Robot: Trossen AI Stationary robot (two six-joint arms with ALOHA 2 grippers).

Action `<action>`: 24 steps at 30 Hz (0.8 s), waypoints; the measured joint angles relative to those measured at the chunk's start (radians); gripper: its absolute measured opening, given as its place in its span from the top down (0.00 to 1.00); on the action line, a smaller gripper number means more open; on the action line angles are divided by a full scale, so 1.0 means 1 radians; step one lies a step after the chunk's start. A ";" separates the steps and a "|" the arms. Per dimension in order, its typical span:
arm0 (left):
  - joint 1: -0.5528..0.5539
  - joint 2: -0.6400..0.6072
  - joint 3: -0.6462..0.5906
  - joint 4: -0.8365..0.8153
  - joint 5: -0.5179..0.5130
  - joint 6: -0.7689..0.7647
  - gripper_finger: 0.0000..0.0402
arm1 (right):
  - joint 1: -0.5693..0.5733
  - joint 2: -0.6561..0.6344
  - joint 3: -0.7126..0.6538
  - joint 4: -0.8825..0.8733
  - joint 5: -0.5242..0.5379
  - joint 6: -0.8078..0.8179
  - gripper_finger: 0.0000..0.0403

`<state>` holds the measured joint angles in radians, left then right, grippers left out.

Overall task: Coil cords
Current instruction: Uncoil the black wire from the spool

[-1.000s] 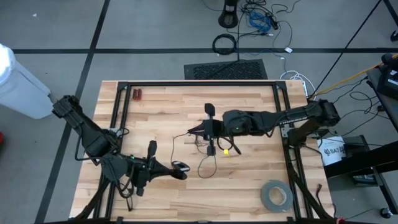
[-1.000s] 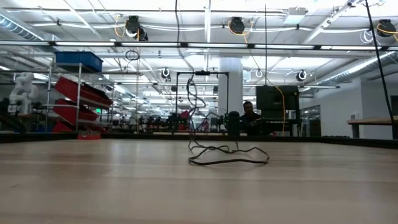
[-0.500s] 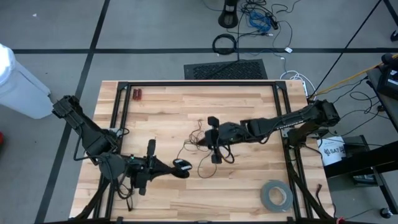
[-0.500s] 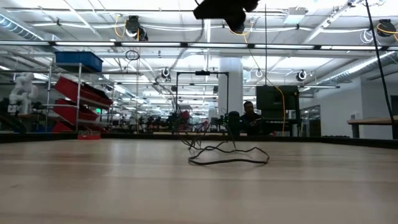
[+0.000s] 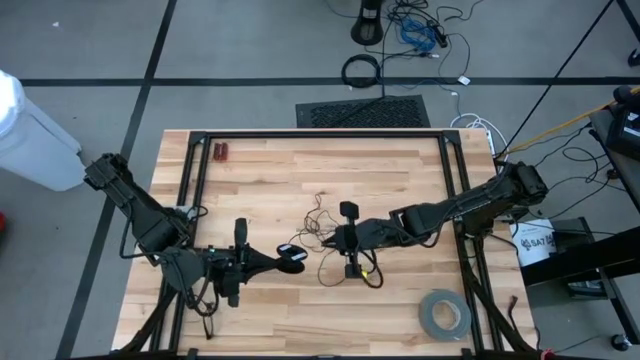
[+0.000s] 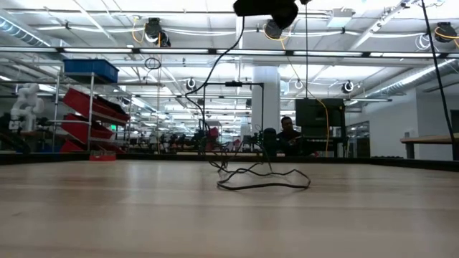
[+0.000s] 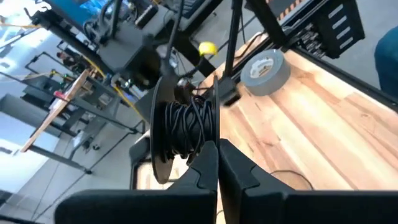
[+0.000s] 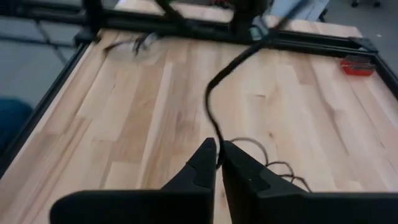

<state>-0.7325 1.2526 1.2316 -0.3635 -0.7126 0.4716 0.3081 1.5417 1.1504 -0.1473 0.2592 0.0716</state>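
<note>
The left jaws [image 7: 217, 163] are clamped on a small spool [image 7: 180, 127] wound with part of the thin black cord [image 5: 330, 240], held above the near-left part of the tabletop [image 5: 400, 170]. The right jaws [image 8: 217, 160] sit over the middle, pressed together on 1 strand of that cord (it rises from between the fingertips and runs off toward the left arm). The rest lies in loose wiry loops on the wood beneath and just beside the right jaws. A grey tape roll [image 5: 444, 314] rests near the front right corner.
</note>
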 joint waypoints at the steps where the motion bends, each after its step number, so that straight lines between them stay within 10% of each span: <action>1: 0.000 0.000 0.000 -0.007 -0.002 -0.012 1.00 | 0.007 0.000 0.011 -0.031 -0.001 -0.002 0.95; 12: 0.000 0.000 0.000 -0.022 -0.058 -0.075 1.00 | 0.076 -0.002 0.207 -0.453 0.006 0.074 0.85; 24: 0.011 0.000 0.000 -0.041 -0.138 -0.119 1.00 | 0.085 -0.002 0.182 -0.154 0.246 -0.140 0.80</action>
<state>-0.7212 1.2526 1.2316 -0.4044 -0.8505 0.3522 0.3934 1.5394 1.3319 -0.3016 0.5056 -0.0681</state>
